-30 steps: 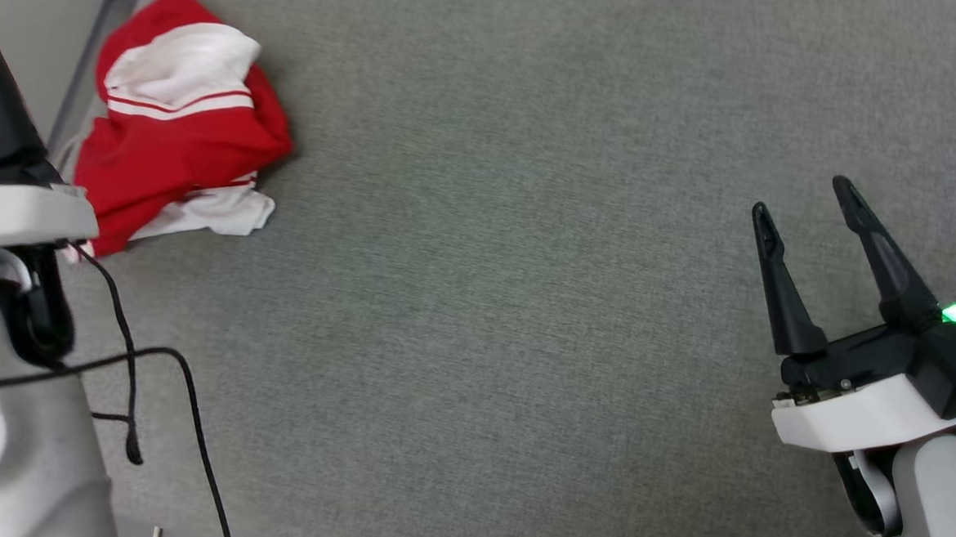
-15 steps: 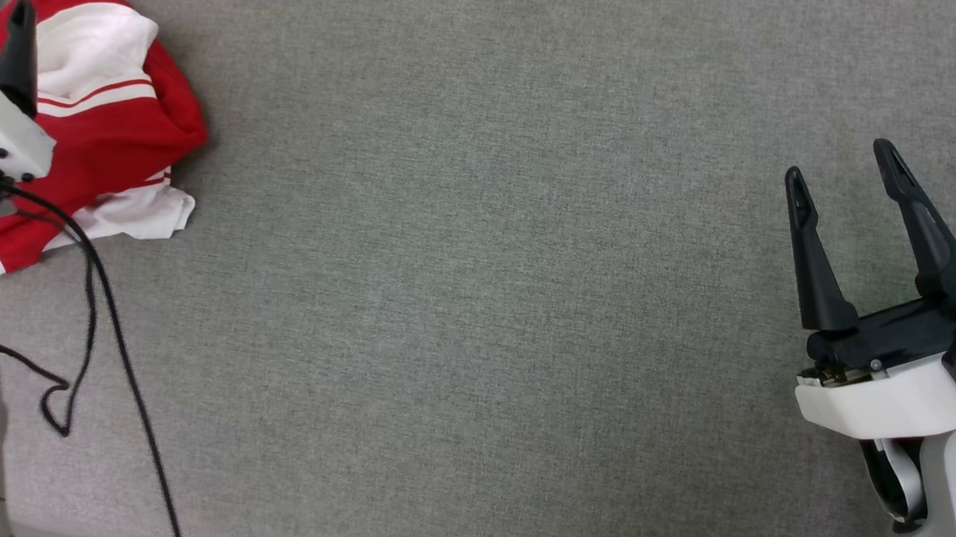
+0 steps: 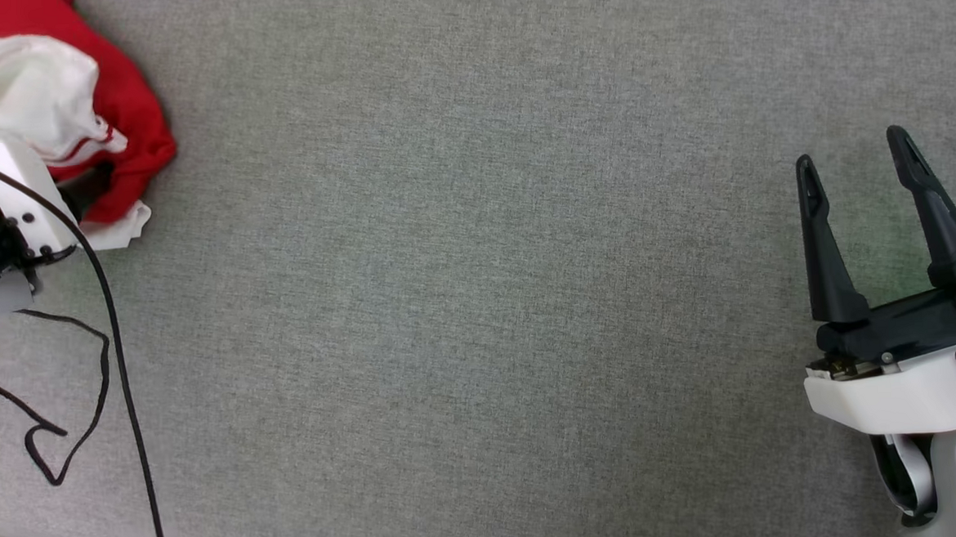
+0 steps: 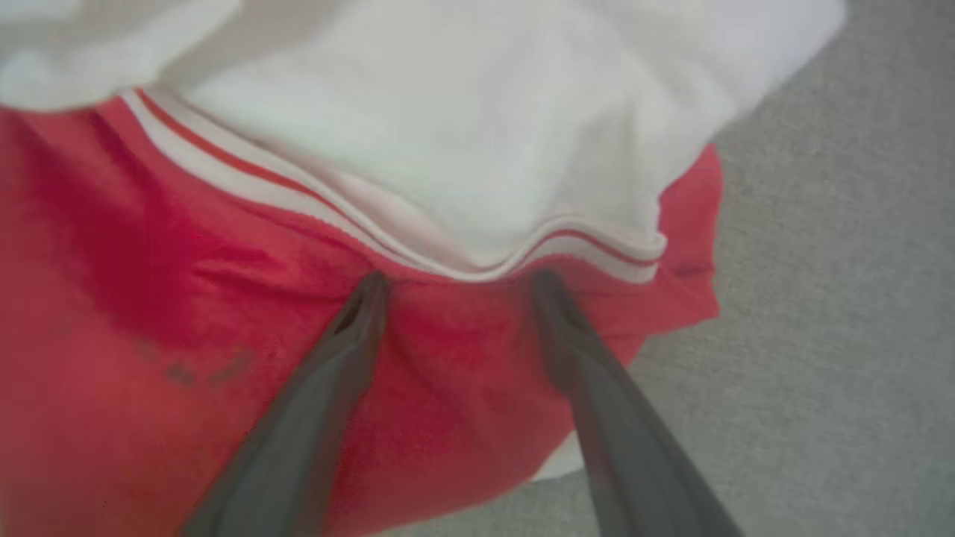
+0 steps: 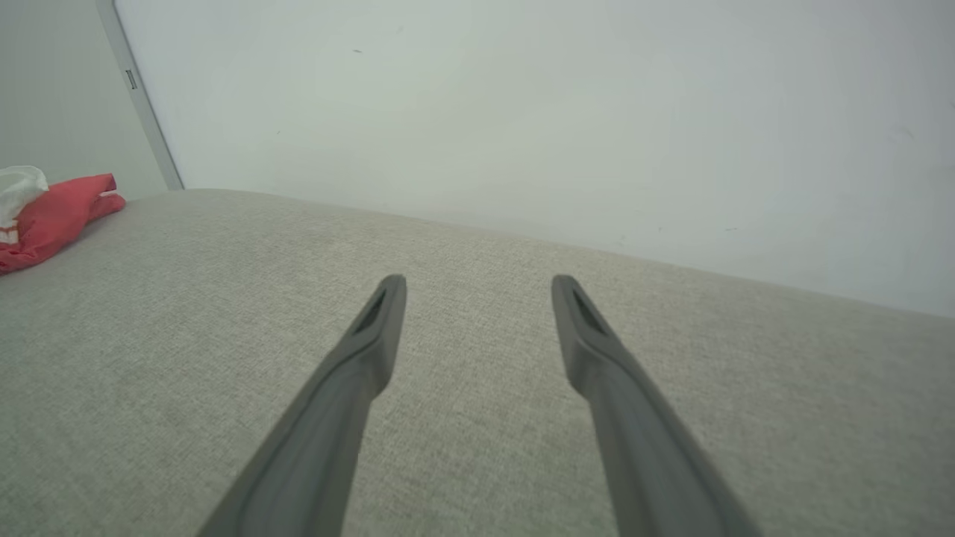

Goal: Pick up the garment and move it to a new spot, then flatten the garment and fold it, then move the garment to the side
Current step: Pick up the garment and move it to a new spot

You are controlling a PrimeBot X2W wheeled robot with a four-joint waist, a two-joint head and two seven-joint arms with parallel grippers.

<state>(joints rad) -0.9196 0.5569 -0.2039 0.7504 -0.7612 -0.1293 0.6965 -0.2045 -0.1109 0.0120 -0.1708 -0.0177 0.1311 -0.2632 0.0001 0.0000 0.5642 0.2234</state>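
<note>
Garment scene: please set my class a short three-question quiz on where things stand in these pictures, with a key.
1. True or false: the garment lies spread flat on the grey surface.
2. How do the left jaws stand? A) shut on a fold of cloth; B) open, tips at the garment's red cloth; C) open over bare surface, far from the garment.
3. In the left wrist view, what colour is the cloth above the striped trim?

Key: 1 false, it is bunched up; 2 B; 3 white.
</note>
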